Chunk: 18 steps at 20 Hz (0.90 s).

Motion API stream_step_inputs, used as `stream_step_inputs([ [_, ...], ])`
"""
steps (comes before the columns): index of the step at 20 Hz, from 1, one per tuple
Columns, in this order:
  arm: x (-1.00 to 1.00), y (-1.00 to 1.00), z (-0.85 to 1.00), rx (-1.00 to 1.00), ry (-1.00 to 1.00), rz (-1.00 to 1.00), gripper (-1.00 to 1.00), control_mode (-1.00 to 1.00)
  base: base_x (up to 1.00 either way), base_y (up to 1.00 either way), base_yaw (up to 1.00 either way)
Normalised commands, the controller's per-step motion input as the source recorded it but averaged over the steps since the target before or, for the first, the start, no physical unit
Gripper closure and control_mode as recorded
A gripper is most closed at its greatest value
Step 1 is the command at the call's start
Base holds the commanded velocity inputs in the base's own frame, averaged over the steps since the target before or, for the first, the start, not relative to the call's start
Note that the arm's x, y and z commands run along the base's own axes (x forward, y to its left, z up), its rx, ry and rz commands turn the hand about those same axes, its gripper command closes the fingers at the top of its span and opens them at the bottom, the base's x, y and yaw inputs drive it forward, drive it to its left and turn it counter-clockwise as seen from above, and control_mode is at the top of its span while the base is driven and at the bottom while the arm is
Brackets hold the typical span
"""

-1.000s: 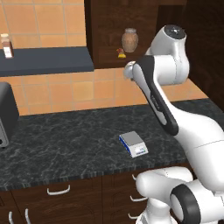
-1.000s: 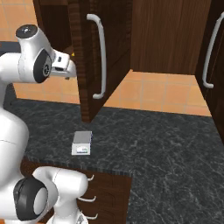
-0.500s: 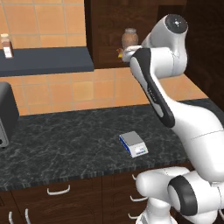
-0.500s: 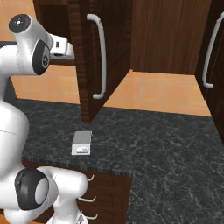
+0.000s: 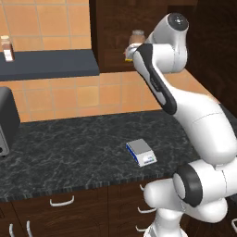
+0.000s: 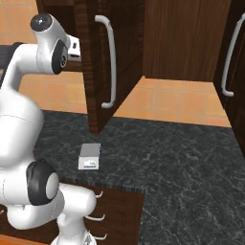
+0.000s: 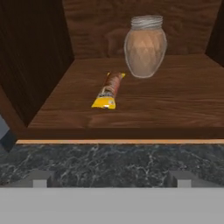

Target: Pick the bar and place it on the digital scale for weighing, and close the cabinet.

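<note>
Cabinet (image 6: 91, 57) open, arm raised, end effector (image 7: 111, 179) spread

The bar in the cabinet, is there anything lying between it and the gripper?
No. In the hand view the open gripper faces the bar across bare wooden shelf. The vase stands behind the bar, off that stretch.
</note>
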Motion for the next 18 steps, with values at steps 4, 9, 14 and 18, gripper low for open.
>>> stream_step_inputs([
  [4,0.5,-0.01,0.0,0.01,0.0,0.0,-1.0,-1.0,0.0,0.0,0.0],
  [9,0.52,0.0,-0.02,0.0,0.0,0.0,-1.0,-1.0,0.0,0.0,0.0],
  [14,0.48,0.0,-0.02,0.0,0.04,0.0,-1.0,-1.0,0.0,0.0,0.0],
  [18,0.21,0.03,-0.17,0.0,0.03,0.0,-1.0,-1.0,0.0,0.0,0.0],
])
